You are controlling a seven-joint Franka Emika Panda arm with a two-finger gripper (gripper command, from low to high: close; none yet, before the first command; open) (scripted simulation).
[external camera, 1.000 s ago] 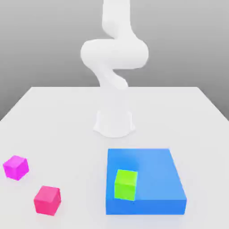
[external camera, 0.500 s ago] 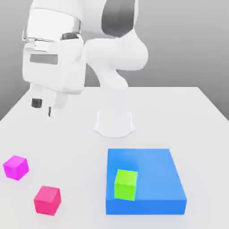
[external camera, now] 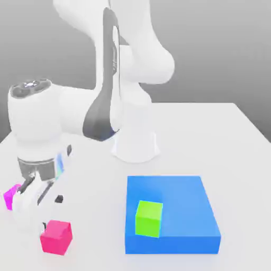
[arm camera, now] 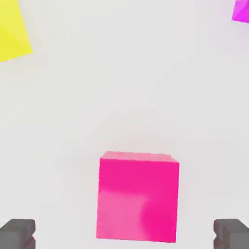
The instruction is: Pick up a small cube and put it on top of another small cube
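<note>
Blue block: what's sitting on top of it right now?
On the blue block sits one green cube, near its front corner on the exterior view's left. The rest of its top is bare. What lies beneath the green cube's footprint is covered.

white table (external camera: pixel 211 127), blue block (external camera: pixel 182 204), yellow object (arm camera: pixel 12 29)

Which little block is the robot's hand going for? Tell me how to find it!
Look at the white table, on the exterior view's left, under the gripper. The pink cube sits there, pinker than the purple-magenta cube half hidden behind the gripper.
</note>
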